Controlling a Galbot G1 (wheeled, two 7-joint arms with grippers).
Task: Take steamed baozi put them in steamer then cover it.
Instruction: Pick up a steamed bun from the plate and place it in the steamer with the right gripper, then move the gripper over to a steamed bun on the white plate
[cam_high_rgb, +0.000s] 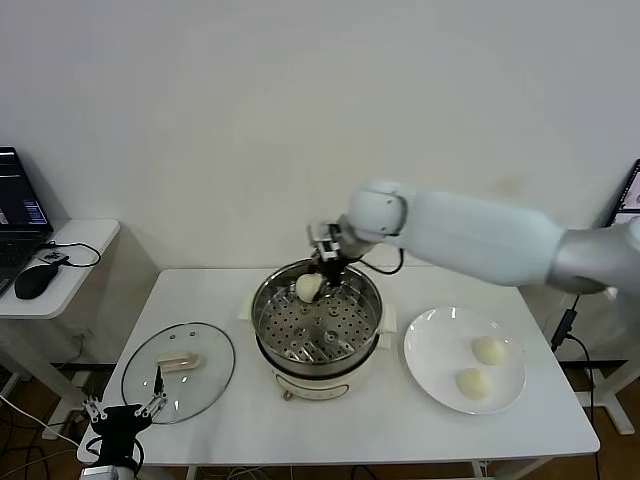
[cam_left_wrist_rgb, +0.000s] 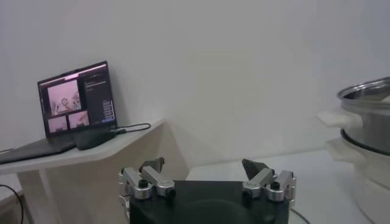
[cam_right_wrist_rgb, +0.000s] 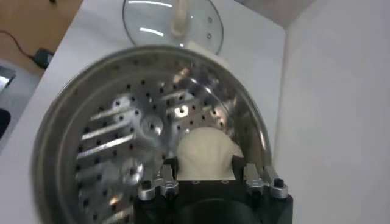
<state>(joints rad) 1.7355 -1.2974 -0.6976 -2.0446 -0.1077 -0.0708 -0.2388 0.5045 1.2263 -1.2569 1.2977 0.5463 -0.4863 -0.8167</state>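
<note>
The steamer stands uncovered, its far side filled by the right arm.

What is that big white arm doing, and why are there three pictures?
It is a robot with two arms. One picture comes from a camera on its head, the other two from cameras on its wrists. The right gripper holds a baozi, a soft white bun, inside the shiny steamer. Two more baozi wait on the white plate. The glass cover lies on the table. The left gripper waits low by the table's edge, jaws open.
</note>
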